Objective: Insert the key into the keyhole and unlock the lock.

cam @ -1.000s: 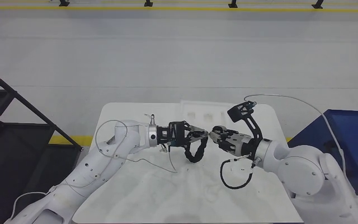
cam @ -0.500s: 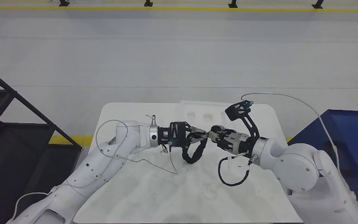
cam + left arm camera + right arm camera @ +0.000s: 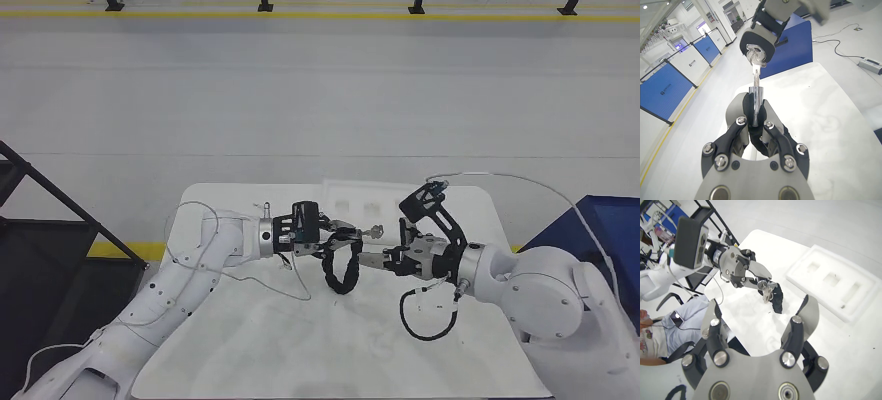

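Left wrist view, with key seated in lock clamped by left tool above tabletop's middle and right tool spread wide, empty: could twist lock loose or drag key out if regripped askew.

The right gripper hangs over the white table, fingers spread apart. To its left the left gripper clamps the lock, a chrome cylinder on a black loop, with the key in its end. A white foam tray with three recesses lies toward the table's far side.
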Motion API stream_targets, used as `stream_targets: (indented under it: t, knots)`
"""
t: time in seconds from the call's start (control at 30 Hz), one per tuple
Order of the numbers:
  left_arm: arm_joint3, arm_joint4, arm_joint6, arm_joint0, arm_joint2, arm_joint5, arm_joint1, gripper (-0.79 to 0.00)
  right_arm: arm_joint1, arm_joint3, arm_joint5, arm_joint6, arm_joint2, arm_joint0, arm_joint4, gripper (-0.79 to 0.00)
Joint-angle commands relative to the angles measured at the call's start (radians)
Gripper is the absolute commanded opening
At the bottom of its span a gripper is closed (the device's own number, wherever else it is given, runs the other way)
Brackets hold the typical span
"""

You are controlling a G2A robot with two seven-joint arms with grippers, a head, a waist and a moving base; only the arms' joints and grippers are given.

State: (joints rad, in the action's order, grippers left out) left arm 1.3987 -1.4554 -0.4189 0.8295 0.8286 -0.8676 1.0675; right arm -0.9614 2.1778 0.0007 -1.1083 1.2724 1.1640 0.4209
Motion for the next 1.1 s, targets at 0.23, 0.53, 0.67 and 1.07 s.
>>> stream_targets:
  t: [0.23, 0.53, 0.67, 1.07]
  knots:
    - [-0.032, 0.243, 0.205, -0.010, 0.027, -0.145, -0.003, -0.785, 0.011, -0.023, -0.222, -0.146, -0.060, -0.051, 0.079, 0.000]
    - [-0.005, 0.623, 0.540, -0.079, -0.065, -0.145, -0.024, -0.785, 0.020, -0.052, -0.363, -0.146, -0.059, -0.058, 0.056, 0.000]
    - [0.006, 0.723, 0.619, -0.103, -0.075, -0.145, -0.034, -0.785, 0.020, -0.052, -0.363, -0.146, -0.059, -0.058, 0.056, 0.000]
    - [0.030, 0.825, 0.745, -0.100, -0.073, -0.145, -0.054, -0.785, 0.028, -0.029, -0.396, -0.080, -0.044, -0.039, 0.187, 0.000]
